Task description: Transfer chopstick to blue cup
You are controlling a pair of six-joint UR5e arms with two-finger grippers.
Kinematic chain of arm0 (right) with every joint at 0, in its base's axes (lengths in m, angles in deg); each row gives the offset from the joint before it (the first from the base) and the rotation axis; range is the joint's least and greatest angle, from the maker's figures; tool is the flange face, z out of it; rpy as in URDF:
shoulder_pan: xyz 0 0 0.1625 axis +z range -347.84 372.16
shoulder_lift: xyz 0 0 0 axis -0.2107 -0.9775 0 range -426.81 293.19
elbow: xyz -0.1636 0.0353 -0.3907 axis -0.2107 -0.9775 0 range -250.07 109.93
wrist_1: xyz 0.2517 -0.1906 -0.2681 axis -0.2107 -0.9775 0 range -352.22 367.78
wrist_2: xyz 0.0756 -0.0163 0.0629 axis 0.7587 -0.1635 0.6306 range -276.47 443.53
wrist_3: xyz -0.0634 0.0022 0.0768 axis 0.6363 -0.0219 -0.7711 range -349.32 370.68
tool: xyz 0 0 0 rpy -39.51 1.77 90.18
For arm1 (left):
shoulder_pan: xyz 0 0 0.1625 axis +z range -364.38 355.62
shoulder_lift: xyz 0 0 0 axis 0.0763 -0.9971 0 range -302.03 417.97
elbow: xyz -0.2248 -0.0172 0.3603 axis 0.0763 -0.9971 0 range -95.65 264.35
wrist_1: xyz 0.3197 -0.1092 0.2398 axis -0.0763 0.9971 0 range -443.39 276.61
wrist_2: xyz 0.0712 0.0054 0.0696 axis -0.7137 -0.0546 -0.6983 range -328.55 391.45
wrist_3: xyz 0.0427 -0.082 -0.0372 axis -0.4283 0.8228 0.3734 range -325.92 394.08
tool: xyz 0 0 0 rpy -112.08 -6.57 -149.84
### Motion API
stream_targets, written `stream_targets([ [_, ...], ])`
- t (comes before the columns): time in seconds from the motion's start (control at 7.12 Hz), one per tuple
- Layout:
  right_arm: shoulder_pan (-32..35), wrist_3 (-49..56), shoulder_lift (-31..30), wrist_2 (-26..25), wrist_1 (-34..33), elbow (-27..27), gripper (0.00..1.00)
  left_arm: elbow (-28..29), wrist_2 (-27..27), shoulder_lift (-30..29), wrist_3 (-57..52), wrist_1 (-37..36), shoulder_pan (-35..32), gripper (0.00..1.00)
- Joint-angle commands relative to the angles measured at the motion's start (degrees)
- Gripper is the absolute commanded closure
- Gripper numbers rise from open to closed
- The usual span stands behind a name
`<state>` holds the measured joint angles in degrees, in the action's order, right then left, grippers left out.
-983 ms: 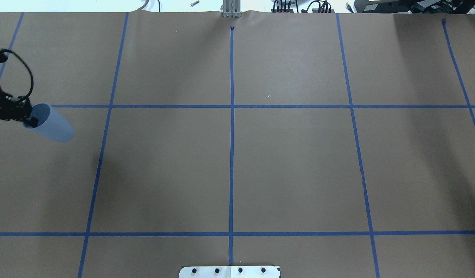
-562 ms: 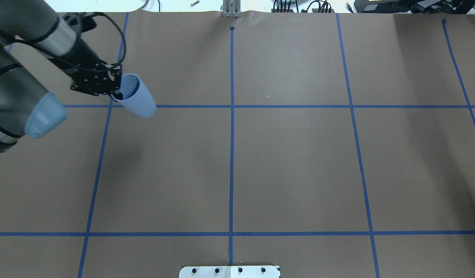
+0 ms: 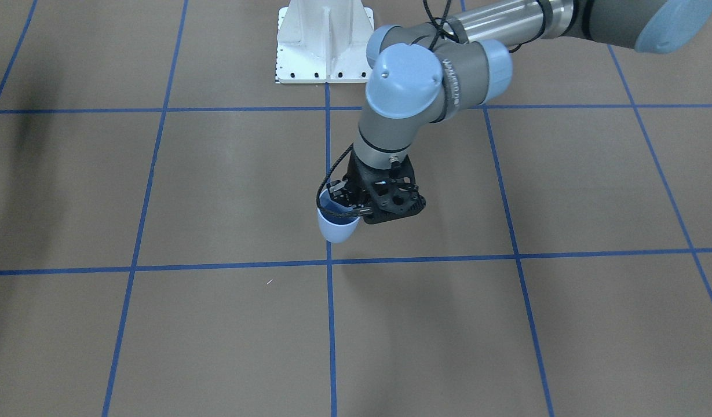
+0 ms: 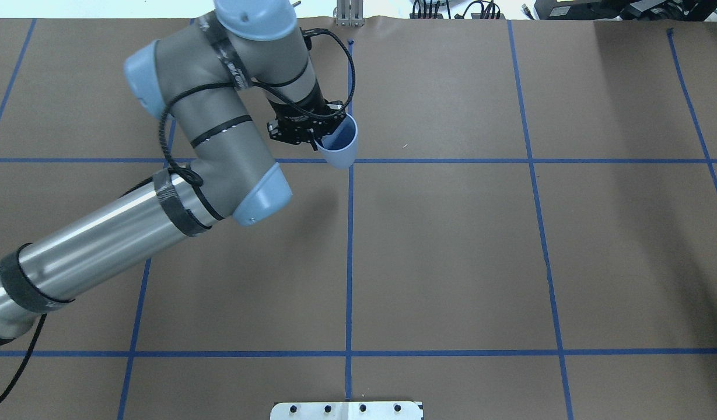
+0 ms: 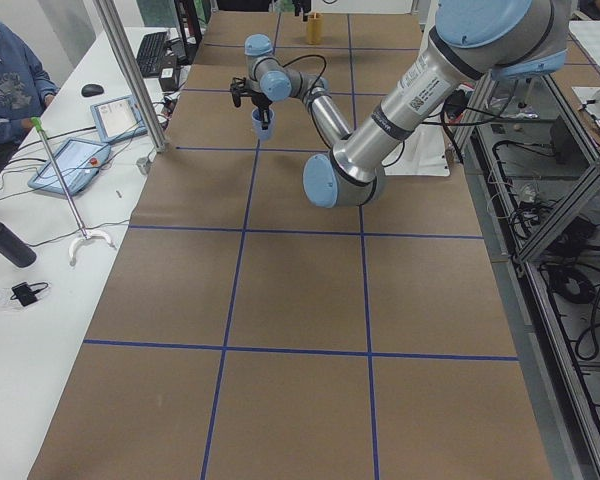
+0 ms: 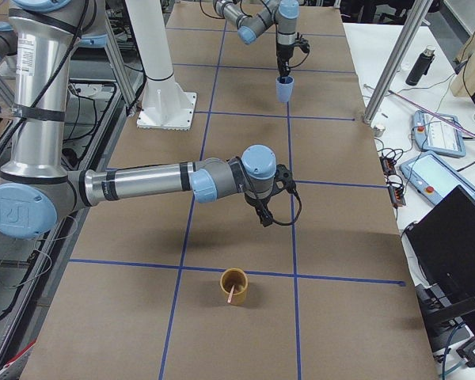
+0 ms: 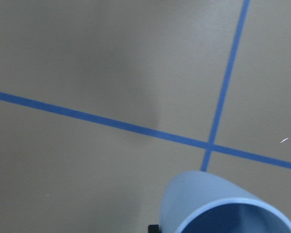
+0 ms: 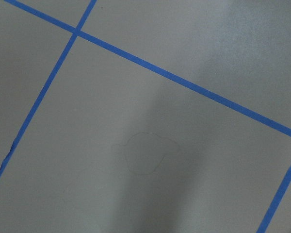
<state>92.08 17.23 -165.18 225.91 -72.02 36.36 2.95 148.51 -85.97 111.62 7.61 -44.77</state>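
Note:
My left gripper (image 4: 322, 135) is shut on the rim of the blue cup (image 4: 340, 147), one finger inside it, and holds the cup tilted above the table by the centre tape crossing. The cup also shows in the front view (image 3: 337, 227), under the gripper (image 3: 351, 207), and at the bottom of the left wrist view (image 7: 218, 201). A thin pale pink chopstick (image 6: 232, 295) stands in a small yellow-brown cup (image 6: 234, 286) near the table's right end. My right gripper (image 6: 264, 218) hangs above the table just beyond that cup; I cannot tell whether it is open or shut.
The brown paper table (image 4: 451, 245) carries a grid of blue tape lines. The white robot base (image 3: 324, 40) stands at the robot's edge. A tiny white fleck (image 4: 405, 145) lies right of the blue cup. Metal posts (image 6: 392, 63) and operators' tablets (image 5: 68, 165) line the far side.
My left arm has swung from the table's left edge toward the centre line, carrying the blue cup with it. The cup's mouth now faces more upward.

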Motion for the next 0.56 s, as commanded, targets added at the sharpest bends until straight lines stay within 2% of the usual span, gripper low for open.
stream_targets([
  [0.0, -0.3, -1.3, 0.0, 0.3, 1.0, 0.2, 0.0, 3.2, -2.9, -1.4, 0.2, 0.3, 1.3, 1.0],
  [0.14, -0.6, -2.8, -0.1, 0.4, 2.4, 0.0, 0.0, 5.3, -4.9, -1.3, -0.1, 1.9, 1.5, 1.0],
  [0.42, -1.7, -4.2, -0.1, 0.2, 3.1, -0.2, 0.0, 6.9, -5.0, -0.6, 0.5, 6.6, 2.4, 1.0],
])
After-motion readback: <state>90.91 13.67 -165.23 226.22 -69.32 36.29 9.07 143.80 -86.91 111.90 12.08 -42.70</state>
